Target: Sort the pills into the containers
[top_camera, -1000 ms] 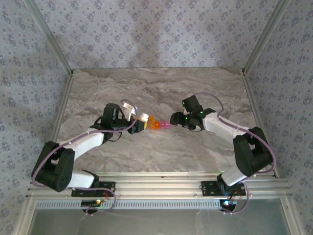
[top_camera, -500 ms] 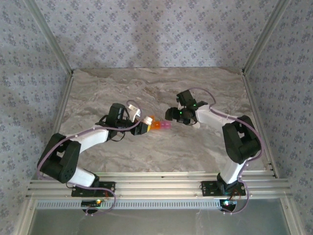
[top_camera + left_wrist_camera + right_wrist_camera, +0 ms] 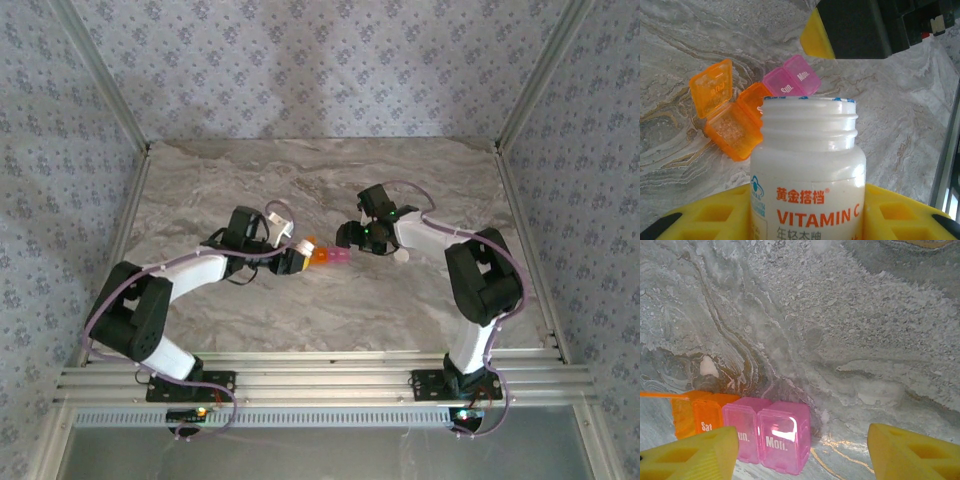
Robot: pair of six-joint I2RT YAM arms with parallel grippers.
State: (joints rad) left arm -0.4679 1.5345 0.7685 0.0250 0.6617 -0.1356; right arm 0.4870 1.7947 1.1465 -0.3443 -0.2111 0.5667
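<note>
Our left gripper (image 3: 291, 258) is clamped on the uncapped white bottle (image 3: 807, 165). The bottle's base is cut off in the wrist view, and it hides part of the containers (image 3: 735, 125). These lie on the table (image 3: 300, 320) between both grippers, orange lid up; the open one looks empty inside. Our right gripper (image 3: 801, 452) hangs spread wide by the pink end, grasping nothing, its fingertips cropped.

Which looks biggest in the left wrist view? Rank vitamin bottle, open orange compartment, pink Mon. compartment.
1. vitamin bottle, nearest the camera.
2. open orange compartment.
3. pink Mon. compartment, farther off, so this pair is unsure.
</note>
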